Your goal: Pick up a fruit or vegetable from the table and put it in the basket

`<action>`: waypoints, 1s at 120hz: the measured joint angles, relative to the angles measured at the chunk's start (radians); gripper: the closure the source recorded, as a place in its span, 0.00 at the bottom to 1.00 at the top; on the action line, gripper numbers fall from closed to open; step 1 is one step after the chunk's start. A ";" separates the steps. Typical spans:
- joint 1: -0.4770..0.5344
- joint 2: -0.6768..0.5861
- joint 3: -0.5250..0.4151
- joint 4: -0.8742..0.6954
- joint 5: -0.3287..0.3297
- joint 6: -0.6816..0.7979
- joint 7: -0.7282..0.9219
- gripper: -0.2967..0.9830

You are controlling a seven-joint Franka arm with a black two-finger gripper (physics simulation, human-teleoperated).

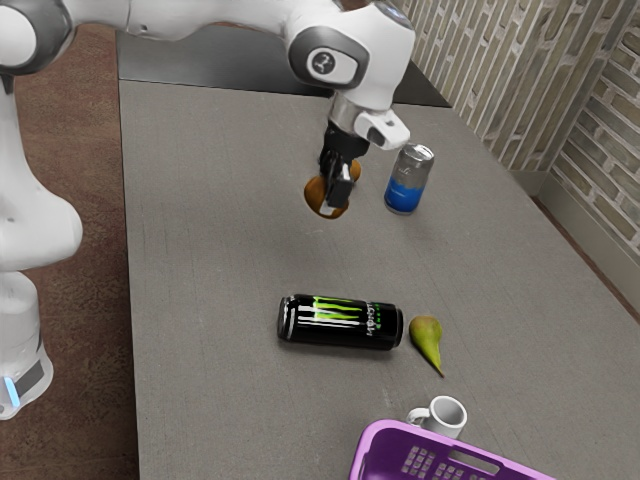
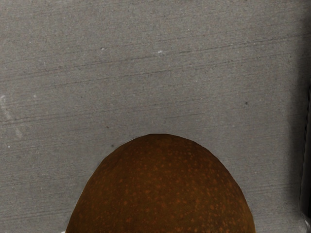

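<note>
White plastic-look robot arm enters the ext. view approx. 10 o'clock & reaches over the grey stone-look table. Clock centre = black cylindrical drink can w/ green claw-mark logo, lying on its side, long axis approx. 9 to 3 o'clock. All hrs below are from it, ext. view, L to R.

12 o'clock, well apart: orange-brown, rounded, speckled fruit, w/ the black two-finger gripper right at it, part of the gripper in front of the fruit. Can't tell if the gripper is wide, narrow or holding, nor if the fruit touches the table. Wrist view: same fruit, big & close under the hand, grey tabletop beyond.

1 o'clock: silver & blue metal can, upright, near the fruit.

3 o'clock, just beside the black can: green-yellow tapered pear on its side, thin end aimed approx. 5 o'clock.

Btwn 4 & 5: small white round mug, handle approx. 9 o'clock.

5 o'clock: purple plastic basket w/ slotted walls, rim just by the mug, well apart from the fruit.
</note>
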 joint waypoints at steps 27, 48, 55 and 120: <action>0.003 0.076 -0.179 0.034 -0.040 0.039 -0.041 0.46; 0.003 0.162 -0.326 0.169 -0.074 0.050 -0.063 0.46; 0.009 0.176 -0.387 0.213 -0.081 0.050 -0.069 0.46; 0.015 0.351 -0.593 0.329 -0.144 0.119 -0.104 0.46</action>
